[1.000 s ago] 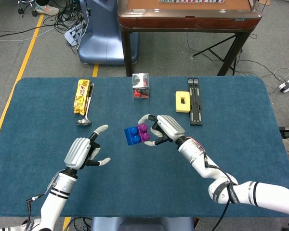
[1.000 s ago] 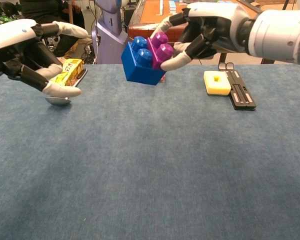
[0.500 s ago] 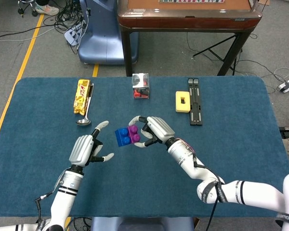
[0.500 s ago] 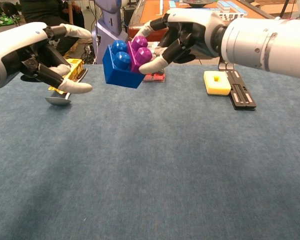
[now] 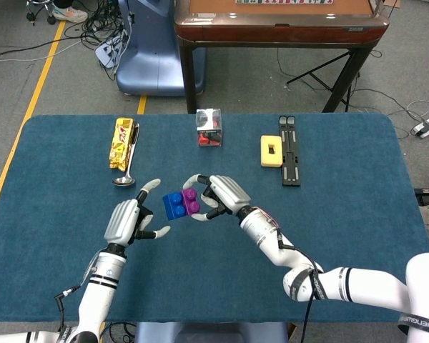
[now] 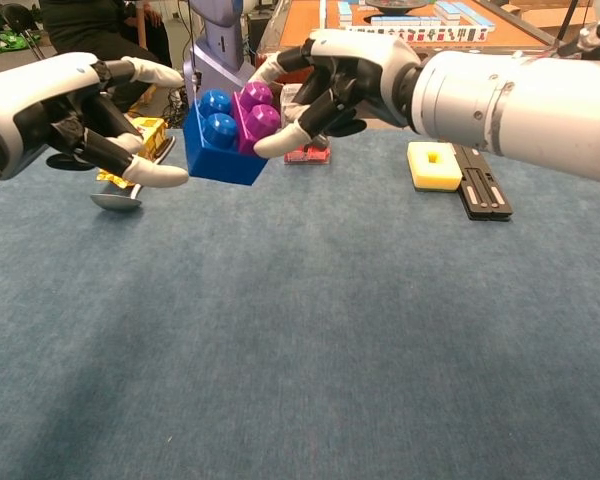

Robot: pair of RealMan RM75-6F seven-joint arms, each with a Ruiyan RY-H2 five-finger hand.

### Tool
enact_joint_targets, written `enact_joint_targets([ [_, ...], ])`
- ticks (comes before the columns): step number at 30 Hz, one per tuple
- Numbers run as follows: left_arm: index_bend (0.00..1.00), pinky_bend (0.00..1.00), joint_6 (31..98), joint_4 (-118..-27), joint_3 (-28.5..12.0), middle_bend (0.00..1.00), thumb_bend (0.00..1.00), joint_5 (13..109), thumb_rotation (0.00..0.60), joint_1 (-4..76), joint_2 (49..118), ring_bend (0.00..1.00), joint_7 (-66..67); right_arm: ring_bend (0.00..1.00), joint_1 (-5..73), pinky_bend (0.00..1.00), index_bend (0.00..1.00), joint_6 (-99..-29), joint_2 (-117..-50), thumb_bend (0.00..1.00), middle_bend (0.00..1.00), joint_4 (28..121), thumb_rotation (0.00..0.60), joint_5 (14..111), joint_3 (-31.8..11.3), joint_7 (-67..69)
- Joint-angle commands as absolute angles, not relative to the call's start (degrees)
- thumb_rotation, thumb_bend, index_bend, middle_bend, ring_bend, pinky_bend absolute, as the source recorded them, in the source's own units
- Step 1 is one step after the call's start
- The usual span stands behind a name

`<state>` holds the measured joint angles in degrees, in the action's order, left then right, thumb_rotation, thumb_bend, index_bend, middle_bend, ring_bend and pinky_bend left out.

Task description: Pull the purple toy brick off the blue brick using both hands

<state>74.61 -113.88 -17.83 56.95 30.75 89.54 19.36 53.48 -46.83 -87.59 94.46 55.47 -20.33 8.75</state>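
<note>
Both bricks (image 6: pixel 225 135) carried leftward by right hand (image 6: pixel 330 80), nearing left hand (image 6: pixel 75 115).

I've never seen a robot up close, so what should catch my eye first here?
The bright purple brick stuck on the blue brick, held above the table's middle by the right hand. The left hand waits beside them, fingers spread, almost touching the blue one.

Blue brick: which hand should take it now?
Left hand: probably best, it's open, empty and right beside the blue brick. The right hand already holds the stack, fingers on the purple brick.
</note>
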Motion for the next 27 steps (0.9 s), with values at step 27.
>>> enact_joint_targets([
  [27, 0.17, 1.00, 78.02, -112.21, -17.16, 0.98, 0.00, 56.45, 0.600, 31.85, 92.67, 0.92, 20.60, 1.00, 54.39, 1.00, 0.62, -46.93, -92.01, 0.48, 1.00, 92.45, 0.600, 56.04, -21.11, 9.60],
])
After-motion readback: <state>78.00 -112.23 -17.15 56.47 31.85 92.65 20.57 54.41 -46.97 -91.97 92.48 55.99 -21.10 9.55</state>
